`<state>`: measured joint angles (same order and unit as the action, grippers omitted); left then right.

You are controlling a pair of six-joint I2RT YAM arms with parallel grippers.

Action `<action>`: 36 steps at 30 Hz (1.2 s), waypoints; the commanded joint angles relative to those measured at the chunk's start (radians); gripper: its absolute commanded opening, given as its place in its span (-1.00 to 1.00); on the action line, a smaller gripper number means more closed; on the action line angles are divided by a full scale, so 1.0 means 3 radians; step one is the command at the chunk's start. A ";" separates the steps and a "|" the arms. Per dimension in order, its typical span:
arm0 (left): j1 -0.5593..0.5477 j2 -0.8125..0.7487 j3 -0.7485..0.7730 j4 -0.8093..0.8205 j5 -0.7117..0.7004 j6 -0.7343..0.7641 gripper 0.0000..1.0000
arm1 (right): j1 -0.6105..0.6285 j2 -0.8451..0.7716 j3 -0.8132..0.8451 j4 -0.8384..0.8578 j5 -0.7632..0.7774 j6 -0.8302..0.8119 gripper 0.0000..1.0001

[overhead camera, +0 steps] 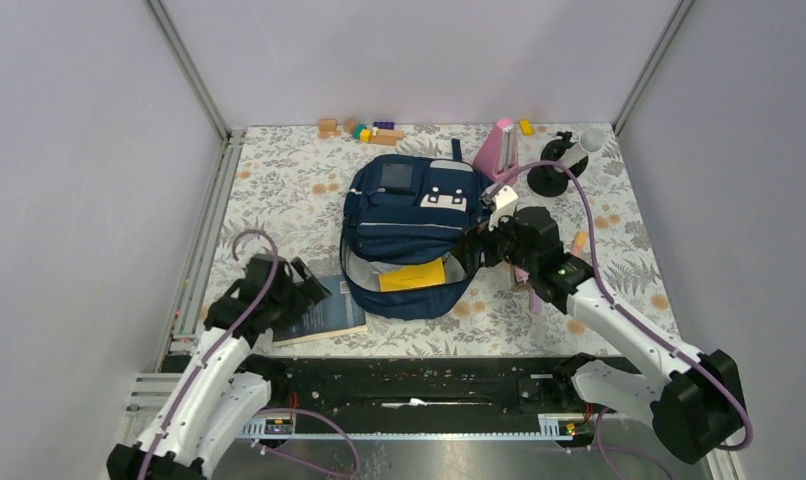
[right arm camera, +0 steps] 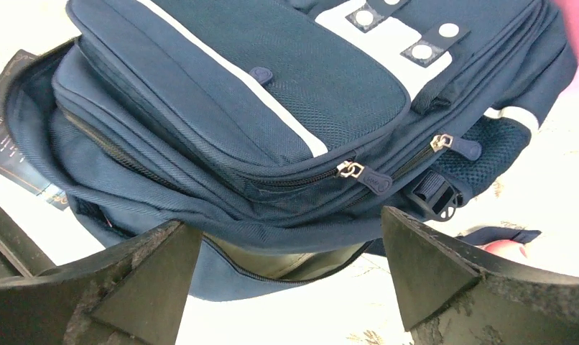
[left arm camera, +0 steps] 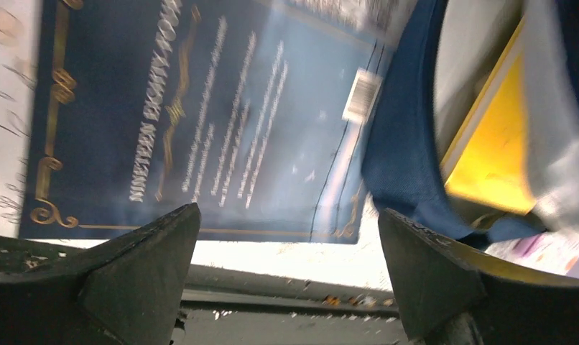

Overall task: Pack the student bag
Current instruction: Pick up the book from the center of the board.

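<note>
Student bag (right arm camera: pixel 272 93) fills the wrist view just past my right hand (right arm camera: pixel 286 230). That hand's two fingers stand wide apart with nothing between them, and they hover by the bag's zipped side without gripping it. From above, that hand sits at the bag's right edge, near the centre of the frame.

My left hand (left arm camera: pixel 288 214) is spread just as wide and carries nothing. Beyond its fingers a dark blue book (left arm camera: pixel 200 122) with gold lettering lies flat on the desk (overhead camera: pixel 279 190). To the right of it is the open mouth of the student bag, showing grey lining and a flat yellow thing (left arm camera: pixel 495 151) inside.

In the overhead view the bag lies in the middle of the floral desk. Its front pocket with the white patch faces up, and its mouth is turned to the bottom of the frame. The book sits at the bag's lower left, just beside it. I cannot tell whether they touch, as that wrist view is blurred.

Farther out, along the upper edge, are small coloured blocks (overhead camera: pixel 364 130), a pink object (overhead camera: pixel 499 148) and, at upper right, a black stand (overhead camera: pixel 554 170).
</note>
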<state>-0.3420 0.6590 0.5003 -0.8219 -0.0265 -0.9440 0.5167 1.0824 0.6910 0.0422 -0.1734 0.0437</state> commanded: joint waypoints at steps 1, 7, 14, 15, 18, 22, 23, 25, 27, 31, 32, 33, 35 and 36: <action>0.0851 0.0212 0.0480 0.0062 0.0564 0.0617 0.98 | 0.0137 -0.0332 0.0239 -0.0115 -0.0003 -0.0304 0.99; 0.1745 0.0612 0.1017 0.0168 0.0375 0.1474 0.98 | 0.0709 -0.0654 0.0170 0.0281 0.0483 -0.0453 0.99; 0.1830 0.0629 0.0870 0.0563 0.0000 0.1594 0.97 | 0.0921 -0.0742 0.0226 0.0328 -0.0421 -0.0512 0.99; 0.1830 0.0627 0.0891 0.0551 -0.0112 0.1631 0.97 | 0.1039 -0.0680 0.0194 0.0426 -0.0529 -0.0609 0.99; 0.1830 0.0527 0.0914 0.0590 -0.0199 0.1636 0.98 | 0.1445 -0.0274 0.0229 0.0662 -0.0653 -0.0863 1.00; 0.1830 0.0447 0.0850 0.0675 -0.0039 0.1644 0.97 | 0.1745 0.0406 0.0402 0.1019 -0.0841 -0.0977 0.99; 0.1828 0.0483 0.0869 0.0682 0.0048 0.1723 0.97 | 0.1817 0.0601 0.0485 0.1046 -0.0861 -0.1020 1.00; 0.1830 0.0609 0.0973 0.0603 0.0048 0.1829 0.98 | 0.1969 0.0967 0.0668 0.1052 -0.0856 -0.1117 0.99; 0.1828 0.0686 0.1046 0.0561 0.0046 0.1832 0.97 | 0.2090 0.1339 0.0826 0.1080 -0.0863 -0.1236 0.99; 0.1830 0.0589 0.0986 0.0661 0.0234 0.1807 0.97 | 0.2256 0.1992 0.1233 0.1024 -0.0820 -0.1427 0.99; 0.1829 0.0572 0.0985 0.0648 0.0219 0.1811 0.97 | 0.2283 0.2131 0.1337 0.0982 -0.0793 -0.1480 0.99; 0.1830 0.0555 0.0981 0.0644 0.0204 0.1812 0.98 | 0.2305 0.2279 0.1452 0.0947 -0.0775 -0.1537 0.99; 0.1830 0.0528 0.0978 0.0643 0.0199 0.1812 0.98 | 0.2321 0.2523 0.1694 0.0851 -0.0767 -0.1628 0.99; 0.1828 0.0520 0.0978 0.0643 0.0201 0.1812 0.97 | 0.2322 0.2644 0.1791 0.0808 -0.0775 -0.1653 0.99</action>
<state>0.2020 0.8436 0.7700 -0.6781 0.0154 -0.4175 1.2015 1.7786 1.0966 0.2962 -0.4046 -0.3649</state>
